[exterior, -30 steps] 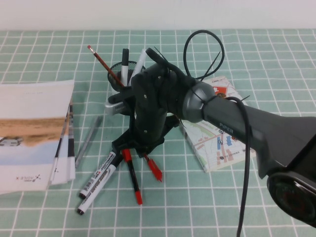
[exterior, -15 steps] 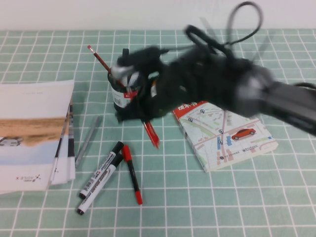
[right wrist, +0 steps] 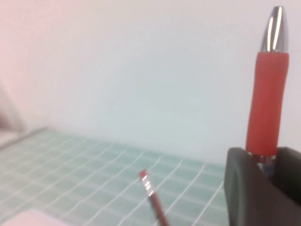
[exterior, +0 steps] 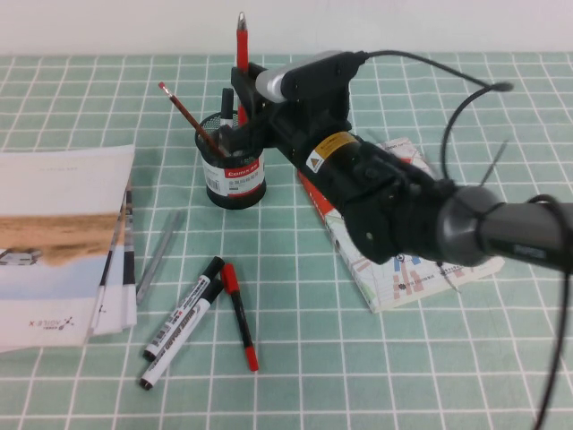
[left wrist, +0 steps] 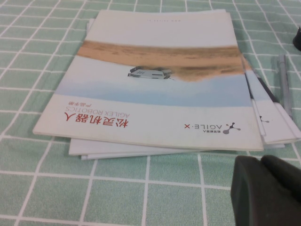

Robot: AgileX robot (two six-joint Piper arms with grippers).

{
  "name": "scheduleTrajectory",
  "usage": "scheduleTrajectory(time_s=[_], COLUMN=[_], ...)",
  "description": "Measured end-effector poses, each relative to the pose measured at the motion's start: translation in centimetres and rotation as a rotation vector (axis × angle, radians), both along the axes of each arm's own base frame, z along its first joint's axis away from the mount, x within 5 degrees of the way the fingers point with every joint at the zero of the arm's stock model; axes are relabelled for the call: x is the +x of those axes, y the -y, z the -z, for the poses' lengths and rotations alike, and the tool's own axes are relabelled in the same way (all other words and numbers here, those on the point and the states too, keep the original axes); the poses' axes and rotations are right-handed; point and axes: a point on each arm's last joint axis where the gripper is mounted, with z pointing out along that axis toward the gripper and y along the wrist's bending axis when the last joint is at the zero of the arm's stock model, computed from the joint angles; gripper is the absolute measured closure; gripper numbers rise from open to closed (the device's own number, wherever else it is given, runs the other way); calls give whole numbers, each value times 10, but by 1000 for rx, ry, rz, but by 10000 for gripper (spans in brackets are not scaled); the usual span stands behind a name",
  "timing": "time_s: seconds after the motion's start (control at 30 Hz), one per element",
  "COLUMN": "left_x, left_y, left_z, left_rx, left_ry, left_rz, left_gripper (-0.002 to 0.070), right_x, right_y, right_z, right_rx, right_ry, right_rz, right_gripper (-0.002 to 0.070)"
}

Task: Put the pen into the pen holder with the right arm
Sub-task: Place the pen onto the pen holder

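A: Light even, diffuse, from overhead. Green checked cloth worktop (exterior: pixel 81 376) bright, shadows faint and short under the black-and-white markers (exterior: pixel 179 322).

B: Right wrist view soft: slim red pen (right wrist: pixel 268 101) sharpish, glint on its silver tip; thin red pencil (right wrist: pixel 153 195) and background blurred. Left wrist view crisp, dark left gripper (left wrist: pixel 268 190) near-black, detail lost.

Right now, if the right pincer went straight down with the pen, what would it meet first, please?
Probably the pen holder: the right pincer holds the pen upright just above its rim. Depth is unclear, so it might clip the rim. The left pincer stays by the booklets.
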Motion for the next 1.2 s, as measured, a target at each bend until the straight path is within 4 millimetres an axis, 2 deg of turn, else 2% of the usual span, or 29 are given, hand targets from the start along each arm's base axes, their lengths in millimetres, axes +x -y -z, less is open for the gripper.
scheduleTrajectory(time_s=[0.37,0.67,0.77,0.97,1.1,1.2], left_x=[0,0,0,0,0,0], left_y=[0,0,0,0,0,0], left_z=[0,0,0,0,0,0], left_rx=[0,0,0,0,0,0], left_ry=[0,0,0,0,0,0], left_rz=[0,0,0,0,0,0], left_gripper=[679,679,679,679,679,679], right_x=[37,44,44,44,43,41], right_y=[-9,-10,-10,-10,-10,-10], right_z=[25,49,50,52,53,43], right_rx=[79,49,42,36,18,0], right_ry=[-14,-135,-147,-169,-206,-242], right_rz=[89,117,116,119,116,106], right_gripper=[604,600,549,354,316,323])
